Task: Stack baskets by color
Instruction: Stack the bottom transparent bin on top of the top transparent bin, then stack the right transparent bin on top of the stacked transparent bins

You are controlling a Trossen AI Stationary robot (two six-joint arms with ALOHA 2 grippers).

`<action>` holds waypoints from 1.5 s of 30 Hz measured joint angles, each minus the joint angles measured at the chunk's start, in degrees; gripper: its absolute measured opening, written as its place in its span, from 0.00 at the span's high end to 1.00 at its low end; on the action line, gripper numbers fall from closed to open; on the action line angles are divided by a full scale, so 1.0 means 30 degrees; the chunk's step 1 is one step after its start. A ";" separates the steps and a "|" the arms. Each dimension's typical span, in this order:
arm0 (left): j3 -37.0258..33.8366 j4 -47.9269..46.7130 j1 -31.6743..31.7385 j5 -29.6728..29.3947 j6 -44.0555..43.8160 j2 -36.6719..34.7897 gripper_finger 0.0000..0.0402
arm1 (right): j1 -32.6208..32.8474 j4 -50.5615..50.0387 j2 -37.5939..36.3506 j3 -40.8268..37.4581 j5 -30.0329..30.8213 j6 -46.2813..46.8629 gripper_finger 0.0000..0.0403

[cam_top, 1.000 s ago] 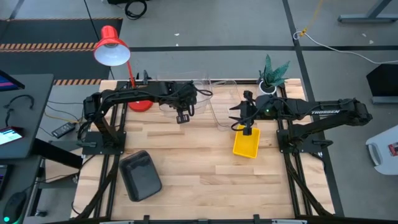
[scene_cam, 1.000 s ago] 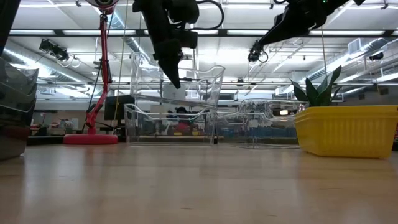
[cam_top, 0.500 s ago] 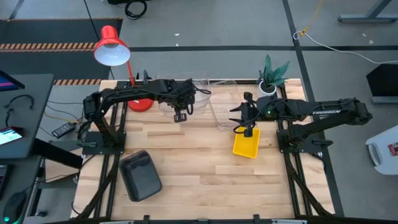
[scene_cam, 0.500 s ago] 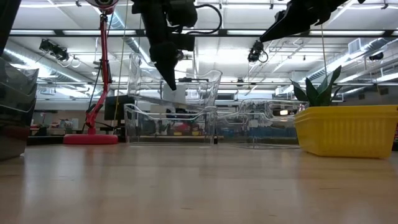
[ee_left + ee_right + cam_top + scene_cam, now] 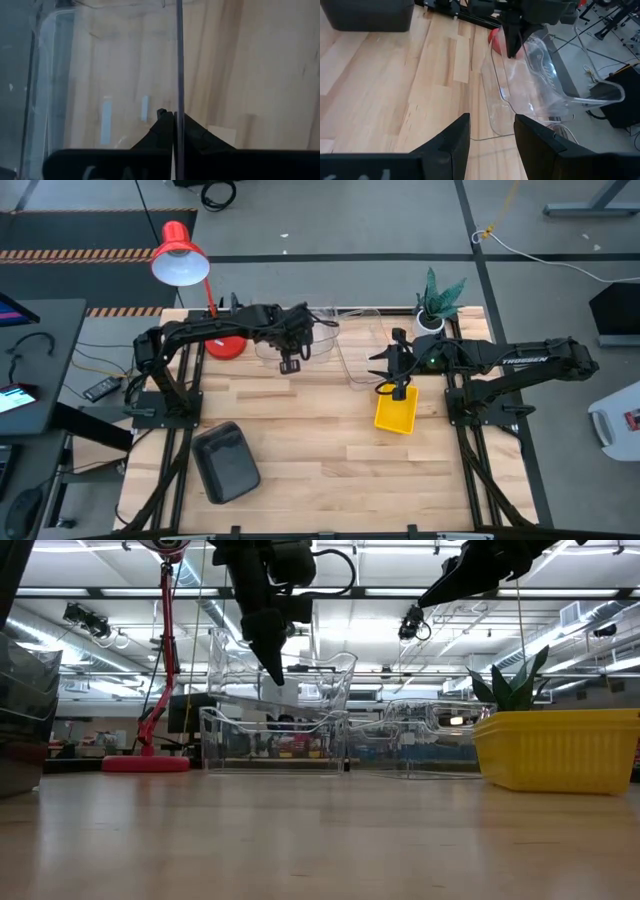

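My left gripper (image 5: 290, 363) is shut on a clear basket (image 5: 300, 675), which hangs tilted over a second clear basket (image 5: 270, 740) at the table's far middle. A third clear basket (image 5: 360, 350) sits on the table to their right. A yellow basket (image 5: 396, 411) rests on the table right of centre. My right gripper (image 5: 398, 387) hovers open above the yellow basket's far end and touches nothing. A dark grey basket (image 5: 226, 462) lies at the near left. My left gripper pinches the upper edge of one side wall (image 5: 178, 95) of the clear basket between its two fingers (image 5: 162, 127). The fingers come steeply from above. The basket hangs tilted below them. I cannot tell whether its lower side touches the clear basket beneath.
A red desk lamp (image 5: 180, 260) stands on its base at the far left. A small potted plant (image 5: 437, 300) stands at the far right. Bare wood lies open across the table's near middle and near right.
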 joint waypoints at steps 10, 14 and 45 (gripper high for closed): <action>0.0000 0.0294 0.0177 0.1250 0.0008 0.0337 0.97 | 0.0000 0.0000 0.0000 0.0000 -0.0015 0.0022 0.61; -0.0015 0.0141 0.0226 0.1315 0.0424 0.0721 0.97 | 0.0052 -0.0015 0.0007 0.0000 -0.0066 0.0029 0.61; 0.0007 0.3678 -0.2719 -0.0098 -0.1040 0.0685 0.54 | 0.0556 -0.0189 0.1559 0.0003 -0.0073 0.2486 0.61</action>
